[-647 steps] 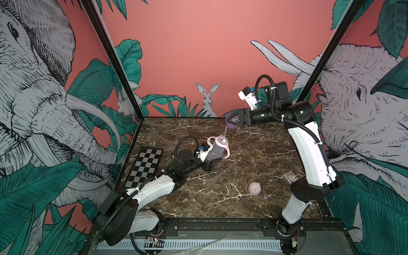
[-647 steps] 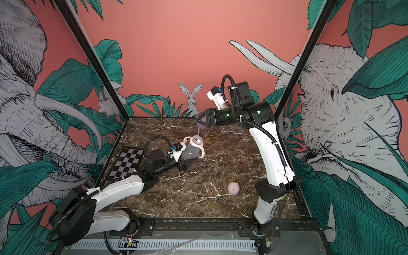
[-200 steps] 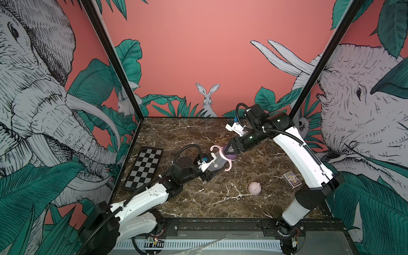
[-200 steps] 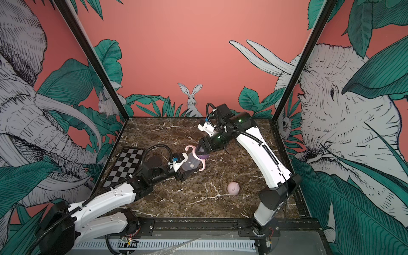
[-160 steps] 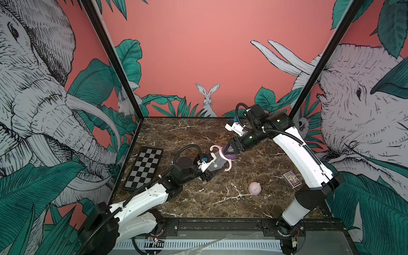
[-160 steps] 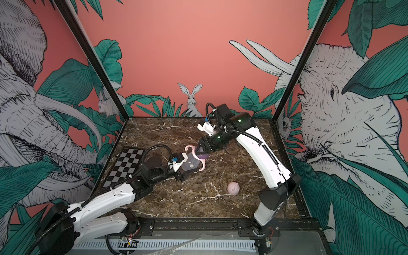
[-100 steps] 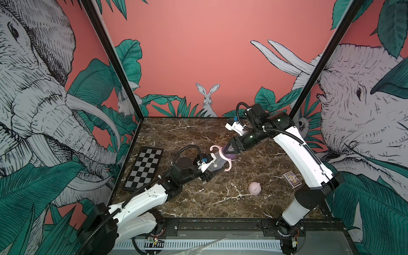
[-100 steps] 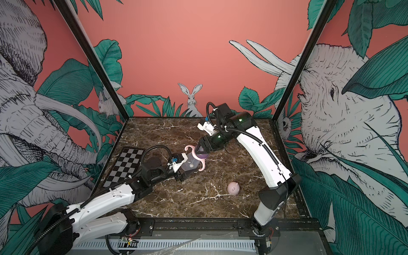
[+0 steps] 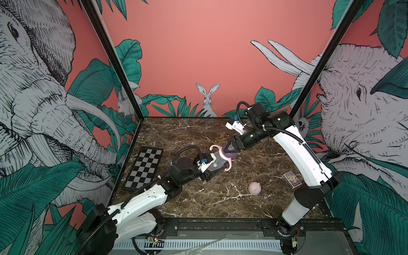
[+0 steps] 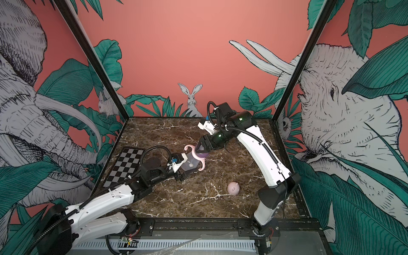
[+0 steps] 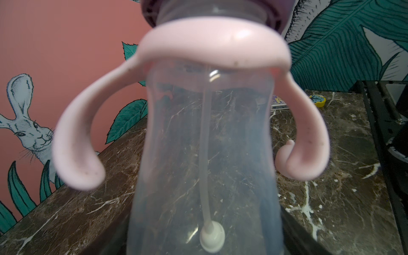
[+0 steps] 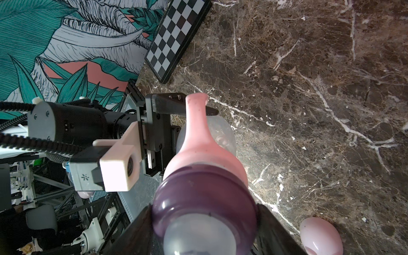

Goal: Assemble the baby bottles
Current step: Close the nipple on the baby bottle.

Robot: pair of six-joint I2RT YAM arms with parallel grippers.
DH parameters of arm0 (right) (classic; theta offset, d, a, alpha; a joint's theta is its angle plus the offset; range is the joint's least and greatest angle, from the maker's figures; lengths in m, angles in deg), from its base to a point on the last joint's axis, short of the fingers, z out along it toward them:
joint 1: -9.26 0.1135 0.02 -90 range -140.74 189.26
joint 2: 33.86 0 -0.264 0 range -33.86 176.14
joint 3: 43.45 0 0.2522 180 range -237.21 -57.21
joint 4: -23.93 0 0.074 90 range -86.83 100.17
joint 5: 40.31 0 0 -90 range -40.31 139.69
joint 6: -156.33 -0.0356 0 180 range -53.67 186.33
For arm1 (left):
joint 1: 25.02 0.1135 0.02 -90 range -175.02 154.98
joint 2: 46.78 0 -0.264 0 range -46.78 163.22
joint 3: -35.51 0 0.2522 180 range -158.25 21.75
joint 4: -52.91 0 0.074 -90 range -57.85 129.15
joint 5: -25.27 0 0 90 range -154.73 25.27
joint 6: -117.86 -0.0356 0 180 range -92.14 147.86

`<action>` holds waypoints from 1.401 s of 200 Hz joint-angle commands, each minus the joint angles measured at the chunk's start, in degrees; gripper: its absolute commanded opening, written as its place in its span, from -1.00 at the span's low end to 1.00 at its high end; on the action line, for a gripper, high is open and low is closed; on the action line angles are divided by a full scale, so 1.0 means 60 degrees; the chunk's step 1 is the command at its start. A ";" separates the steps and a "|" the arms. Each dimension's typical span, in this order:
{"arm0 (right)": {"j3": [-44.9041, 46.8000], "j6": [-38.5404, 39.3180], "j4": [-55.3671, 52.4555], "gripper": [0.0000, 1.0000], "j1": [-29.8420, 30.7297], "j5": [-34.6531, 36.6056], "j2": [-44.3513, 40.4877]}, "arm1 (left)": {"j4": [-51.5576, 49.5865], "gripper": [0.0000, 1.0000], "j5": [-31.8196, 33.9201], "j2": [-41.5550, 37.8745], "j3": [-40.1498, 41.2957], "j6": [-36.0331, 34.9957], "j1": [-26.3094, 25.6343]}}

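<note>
Over mid table (image 9: 194,132): clear body (image 9: 217,163), base end clamped in L gripper (image 9: 209,173). Long axis tilted, neck up twd back-right, base down twd front-left. Pink ring (image 9: 219,152) on neck, handles curling back twd base. Purple collar (image 9: 230,156) on top, straw (image 11: 204,143) inside body; R gripper (image 9: 230,151) pinches collar. Pink cap (image 9: 254,188) on table front-right, well apart.

The back wall (image 9: 198,44) is flat salmon pink, with a drawn white rabbit (image 9: 207,97) and green leaves along its base. Both side walls carry grey line-drawn animals (image 9: 44,110) among large teal leaves, and black frame posts (image 9: 114,61) mark the rear corners. The tabletop (image 9: 187,132) is dark brown marble with white veins, evenly lit.
</note>
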 commanded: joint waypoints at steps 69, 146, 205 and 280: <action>0.0410 -0.0084 -0.0243 0.17 0.0002 -0.0388 0.0250 | 0.0539 0.08 0.0426 -0.0076 -0.0135 -0.0681 -0.0054; 0.1482 -0.2200 0.1608 0.17 0.0016 -0.0512 -0.0030 | 0.1533 0.08 0.1680 0.0285 -0.0029 -0.1122 -0.0314; 0.2607 -0.4402 0.3397 0.13 0.0014 -0.0009 -0.0156 | 0.2371 0.07 0.3257 0.0254 0.0256 -0.1877 -0.0629; 0.4869 -0.7293 0.6853 0.06 0.0102 -0.0193 -0.0909 | 0.3107 0.04 0.4014 0.0678 0.0130 -0.1977 -0.0841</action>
